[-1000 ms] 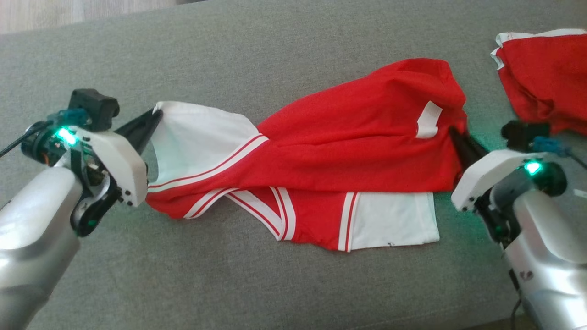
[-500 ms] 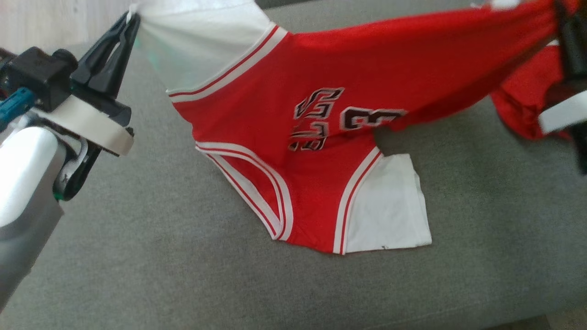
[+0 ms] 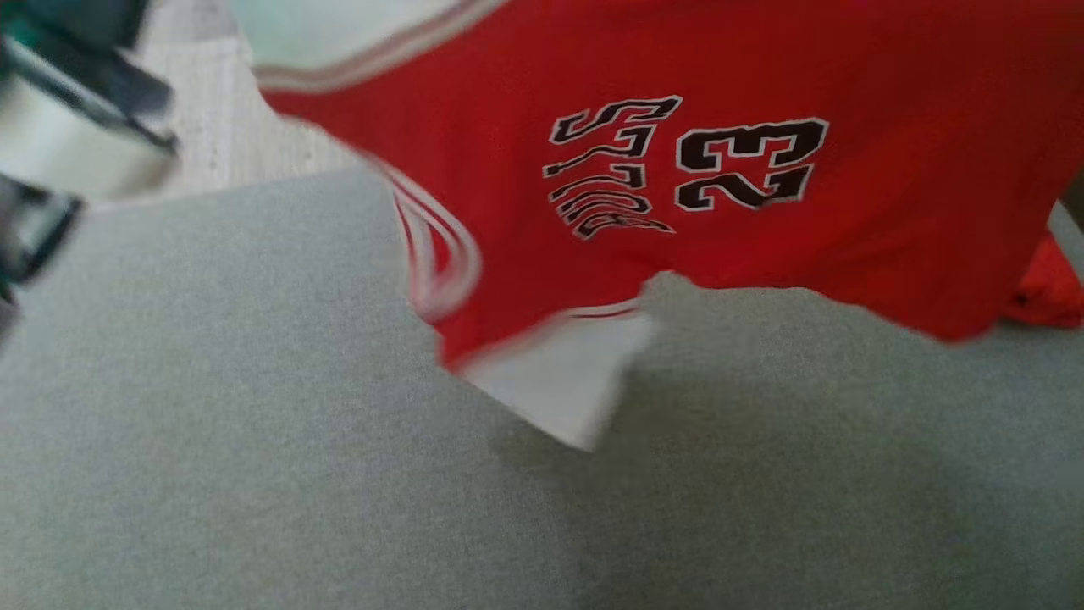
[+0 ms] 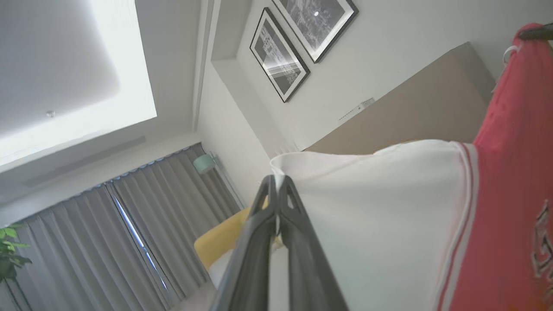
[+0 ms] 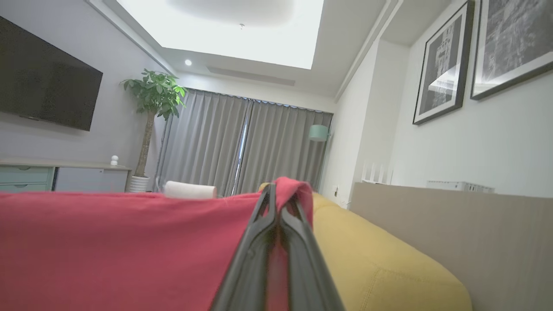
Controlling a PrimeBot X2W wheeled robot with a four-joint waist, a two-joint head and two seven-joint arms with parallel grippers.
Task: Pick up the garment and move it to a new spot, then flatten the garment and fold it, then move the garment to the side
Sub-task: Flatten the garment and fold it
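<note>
The garment [image 3: 762, 127] is a red jersey with white sleeves and a black "23", hanging stretched in the air above the grey cushion [image 3: 254, 474]. Its lower white sleeve [image 3: 563, 385] dangles just over the cushion. My left gripper [image 4: 276, 185] is shut on the edge of the other white sleeve [image 4: 380, 207], fingers pointing roughly level, tilted slightly up. My right gripper [image 5: 278, 192] is shut on a red corner of the garment [image 5: 108, 242]. A blurred part of my left arm [image 3: 59, 144] shows at the head view's upper left.
Another red cloth [image 3: 1050, 288] lies at the cushion's right edge. Wooden floor [image 3: 220, 127] shows beyond the cushion's far edge. A yellow sofa [image 5: 380, 259], grey curtains [image 5: 242, 147] and framed pictures [image 4: 298, 39] surround the area.
Both grippers have lifted the garment off the cushion, from lying crumpled to hanging stretched between them. The head view has shifted too, and the arms have left most of it.
</note>
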